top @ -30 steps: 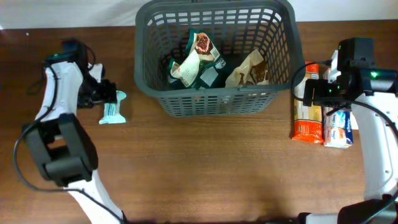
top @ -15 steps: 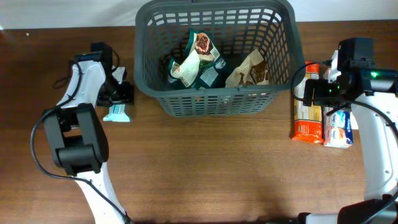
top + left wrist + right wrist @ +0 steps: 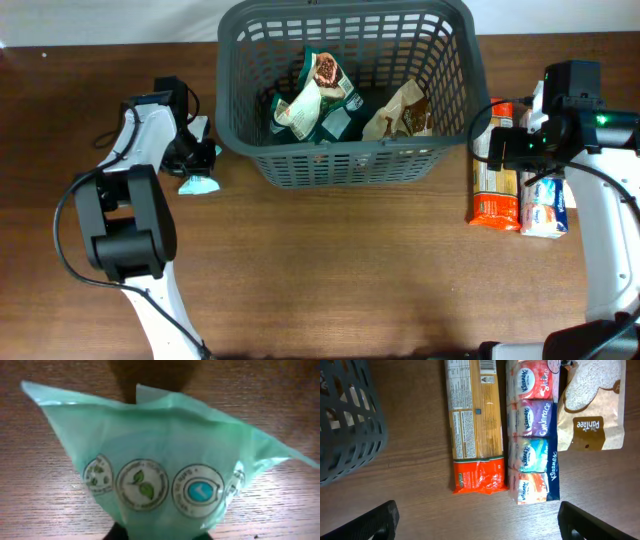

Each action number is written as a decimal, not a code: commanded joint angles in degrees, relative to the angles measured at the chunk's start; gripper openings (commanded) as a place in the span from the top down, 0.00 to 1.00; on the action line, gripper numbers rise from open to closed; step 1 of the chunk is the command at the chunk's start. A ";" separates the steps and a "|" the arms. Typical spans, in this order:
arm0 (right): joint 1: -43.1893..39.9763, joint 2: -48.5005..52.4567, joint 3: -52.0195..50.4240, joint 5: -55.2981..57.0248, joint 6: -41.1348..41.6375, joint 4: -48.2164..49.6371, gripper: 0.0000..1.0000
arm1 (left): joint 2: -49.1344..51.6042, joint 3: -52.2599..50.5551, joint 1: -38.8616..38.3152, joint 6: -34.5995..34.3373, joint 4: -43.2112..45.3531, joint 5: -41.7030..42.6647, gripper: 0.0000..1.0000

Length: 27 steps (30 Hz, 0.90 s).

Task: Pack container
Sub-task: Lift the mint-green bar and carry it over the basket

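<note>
One container (image 3: 345, 165), a dark grey slotted basket, stands at the far middle of the desk (image 3: 320, 270). Inside it lie a cream packet (image 3: 298, 108), a tan packet (image 3: 400, 108) and dark green packaging (image 3: 342, 112) between them; these overlap, so whether the green is one packet or two is hard to tell. Outside it are four loose items. One mint-green packet (image 3: 160, 475) lies just left of the basket. Three more sit side by side to its right: an orange pasta packet (image 3: 474, 425), a multi-pack of tissues (image 3: 532, 435) and a brown bag (image 3: 592, 410). The brown bag is cut off at the top of the right wrist view and hidden under the arm from overhead. The left tool (image 3: 195, 155) sits over the mint packet, which fills its wrist camera and hides the fingers, but it is nearly shut, pinching the packet. The right tool (image 3: 477, 522) hangs above the pasta packet's end, fingers spread wide and holding nothing.
</note>
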 commanded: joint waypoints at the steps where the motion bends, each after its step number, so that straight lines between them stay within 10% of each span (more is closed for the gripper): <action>1: -0.15 0.11 1.03 0.90 0.24 0.02 0.01 | 0.26 0.76 0.20 0.37 -1.20 -0.44 0.98; 18: -0.15 0.11 1.03 0.92 0.24 0.02 0.01 | -5.51 51.89 1.07 0.90 -24.26 5.07 0.98; 27: -0.15 0.11 1.03 0.90 0.24 0.02 0.01 | -6.08 66.84 -10.43 18.21 -24.00 21.66 0.98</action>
